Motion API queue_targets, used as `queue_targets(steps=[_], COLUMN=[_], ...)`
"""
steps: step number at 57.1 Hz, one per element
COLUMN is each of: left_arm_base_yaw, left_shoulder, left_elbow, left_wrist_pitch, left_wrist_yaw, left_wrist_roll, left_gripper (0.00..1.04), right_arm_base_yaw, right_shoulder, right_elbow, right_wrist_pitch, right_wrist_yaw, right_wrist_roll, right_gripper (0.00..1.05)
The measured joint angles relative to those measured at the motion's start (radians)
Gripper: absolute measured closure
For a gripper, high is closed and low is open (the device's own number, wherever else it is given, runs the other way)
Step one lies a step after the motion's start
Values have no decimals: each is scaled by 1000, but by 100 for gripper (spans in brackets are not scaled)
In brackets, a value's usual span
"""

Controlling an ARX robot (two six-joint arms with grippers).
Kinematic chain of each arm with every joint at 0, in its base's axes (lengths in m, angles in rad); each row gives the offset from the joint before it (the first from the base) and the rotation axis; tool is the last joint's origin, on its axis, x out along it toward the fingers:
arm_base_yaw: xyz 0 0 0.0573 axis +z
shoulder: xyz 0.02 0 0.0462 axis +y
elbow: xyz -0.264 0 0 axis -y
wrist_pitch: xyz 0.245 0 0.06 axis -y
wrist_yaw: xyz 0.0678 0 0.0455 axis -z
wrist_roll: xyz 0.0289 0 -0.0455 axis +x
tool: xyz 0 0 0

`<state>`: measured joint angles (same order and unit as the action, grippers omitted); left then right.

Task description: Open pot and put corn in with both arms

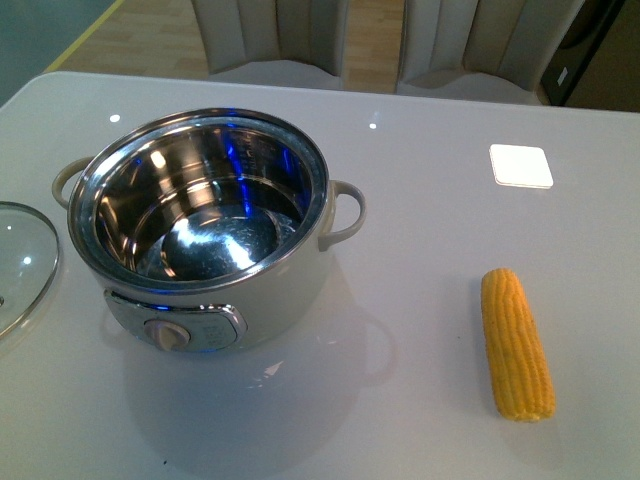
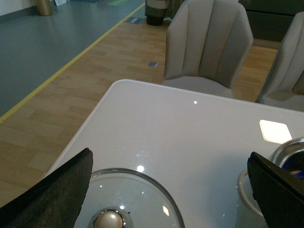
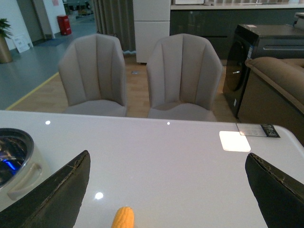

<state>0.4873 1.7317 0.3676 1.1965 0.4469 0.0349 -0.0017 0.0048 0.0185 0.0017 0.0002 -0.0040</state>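
Note:
The cream-white pot (image 1: 200, 225) stands uncovered at the table's left, its steel inside bare and its knob panel facing me. Its glass lid (image 1: 22, 262) lies flat on the table just left of it. The corn (image 1: 516, 343) lies on the table to the right, lengthwise away from me. Neither arm shows in the front view. In the left wrist view my left gripper (image 2: 171, 190) is open, above the lid (image 2: 128, 202) with its knob (image 2: 109, 220), the pot's handle (image 2: 247, 190) beside it. My right gripper (image 3: 168, 190) is open over the corn's tip (image 3: 123, 218).
A white square of light is reflected in the table at the back right. Two grey chairs (image 1: 270, 40) stand behind the far table edge. The table's left edge (image 2: 90, 123) drops to a wooden floor.

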Motion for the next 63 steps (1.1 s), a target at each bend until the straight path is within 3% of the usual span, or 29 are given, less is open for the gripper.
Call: queue_targets(steps=[13,39,52,63], left_arm_base_yaw=[-64,-172,-190,-259], left_shoulder=[-348,-963,-1214,-1371], left_elbow=[-96,-178,-211,-228], left_wrist_pitch=[-163,-652,-909,-1088], left_wrist_yaw=[-54,-96,-100,-136], left_wrist_roll=[5,12,5,5], left_gripper=[7,7,7,7], right_arm_base_yaw=[0,0,0,0], right_shoulder=[0,0,0,0], right_elbow=[0,0,0,0], right_wrist_pitch=[0,0,0,0], right_wrist_yaw=[0,0,0,0], right_wrist_roll=[0,0,0,0], right_gripper=[9,9,9,9])
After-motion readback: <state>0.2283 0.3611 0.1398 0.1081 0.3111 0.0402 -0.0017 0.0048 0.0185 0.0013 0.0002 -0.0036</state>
